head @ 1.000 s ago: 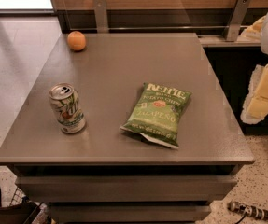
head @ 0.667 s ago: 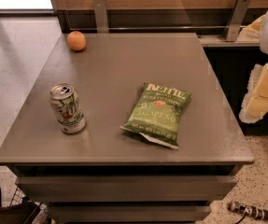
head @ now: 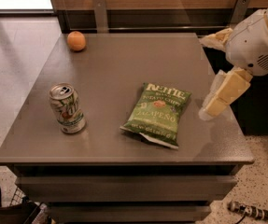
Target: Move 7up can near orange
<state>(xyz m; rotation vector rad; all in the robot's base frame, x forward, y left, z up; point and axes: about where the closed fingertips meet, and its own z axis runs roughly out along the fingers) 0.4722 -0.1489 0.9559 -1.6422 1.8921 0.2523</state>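
The 7up can [head: 67, 108] stands upright near the front left of the grey table [head: 124, 64]; it is white and green with a silver top. The orange [head: 76, 40] lies at the table's far left corner, well behind the can. My gripper [head: 205, 77] hangs over the table's right edge, far to the right of the can, beyond the chip bag. Its two cream fingers [head: 222, 93] are spread apart and hold nothing.
A green Kettle chip bag [head: 158, 113] lies flat in the middle right of the table, between the can and the gripper. A wooden wall with metal brackets [head: 99, 13] runs behind the table. A cable end [head: 250, 211] lies on the floor at the front right.
The arm has moved left, bringing the gripper from beyond the table's right side to over its right edge. The can, orange and bag have not moved.
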